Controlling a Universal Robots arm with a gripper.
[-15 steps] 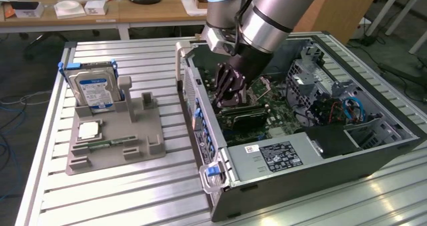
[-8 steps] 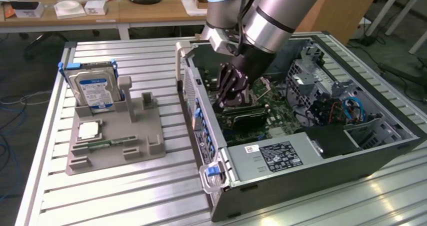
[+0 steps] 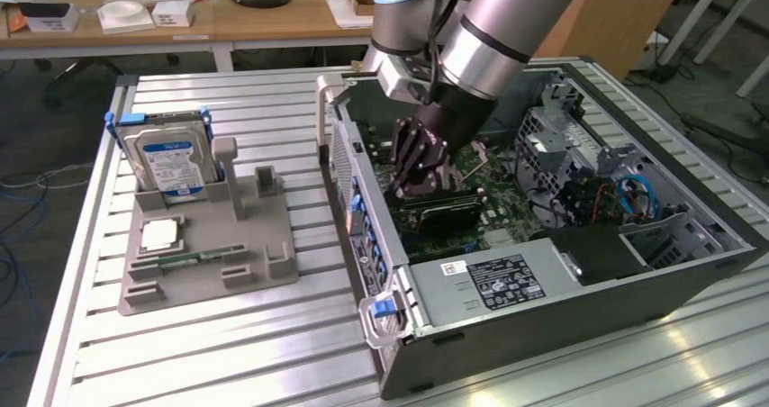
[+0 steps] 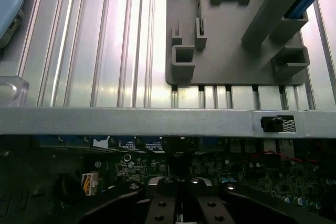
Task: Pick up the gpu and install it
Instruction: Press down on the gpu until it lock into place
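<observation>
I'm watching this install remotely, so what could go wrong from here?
1. The robot's black hand is shut over the thin black gpu card deep in the open computer case; a tilted card might miss its slot.
2. Pressing down could strain the green motherboard.

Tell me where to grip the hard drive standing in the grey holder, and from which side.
Probably its upper part, from straight above, fingers across the two broad faces. The hard drive stands upright on the grey holder, lower end seated in a slot, and blue rails cover its narrow sides, leaving the top free.
</observation>
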